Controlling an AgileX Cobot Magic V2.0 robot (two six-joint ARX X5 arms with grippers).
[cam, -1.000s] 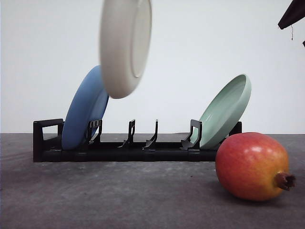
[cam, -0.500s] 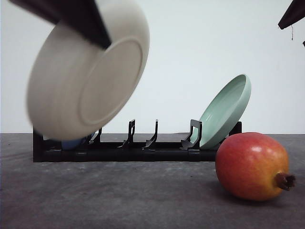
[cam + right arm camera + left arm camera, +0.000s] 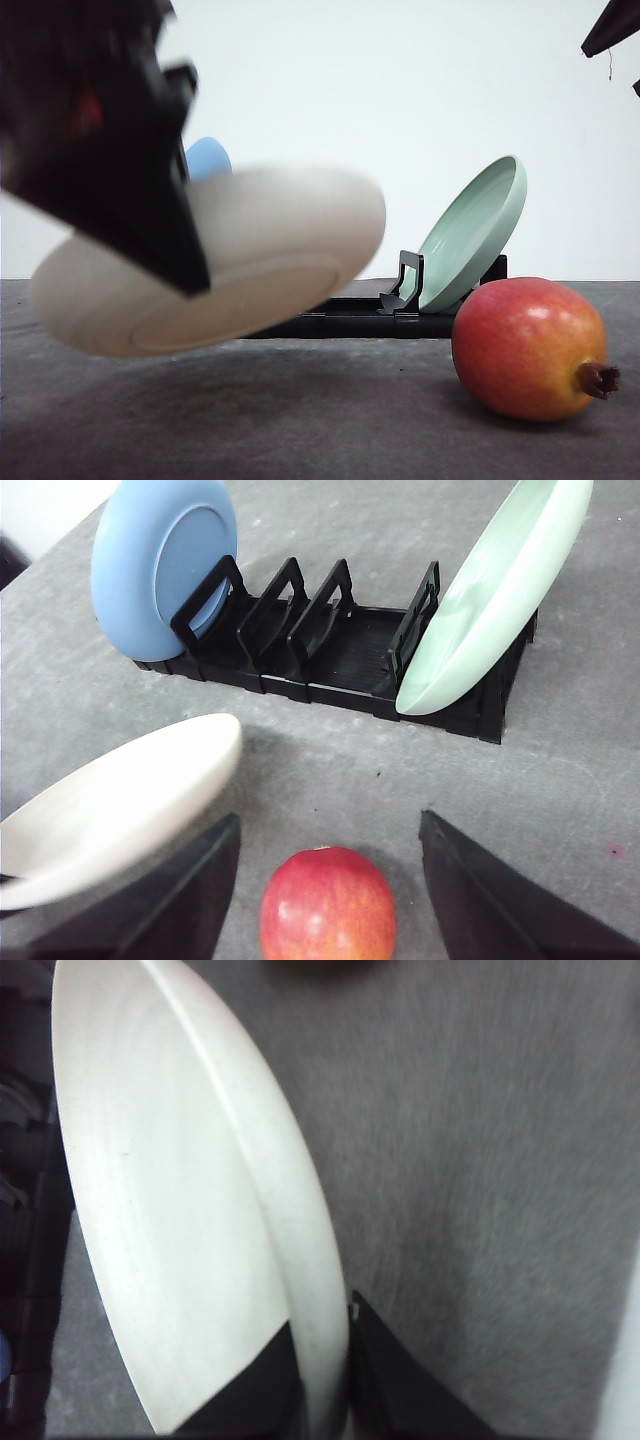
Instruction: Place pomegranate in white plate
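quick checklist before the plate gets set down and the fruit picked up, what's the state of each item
1. Grip on the white plate: left gripper has its fingers on either side of the rim. Ok.
2. Plate flat on the table: tilted and lifted off it. Not ok.
3. Landing spot under the plate: bare grey surface. Ok.
4. Plate apart from the pomegranate: a gap shows between them. Ok.
5. Right gripper ready: fingers spread, pomegranate on the table well below them, not gripped. Ok.
6. Blue plate and mint-green plate sit in the black rack. Ok.
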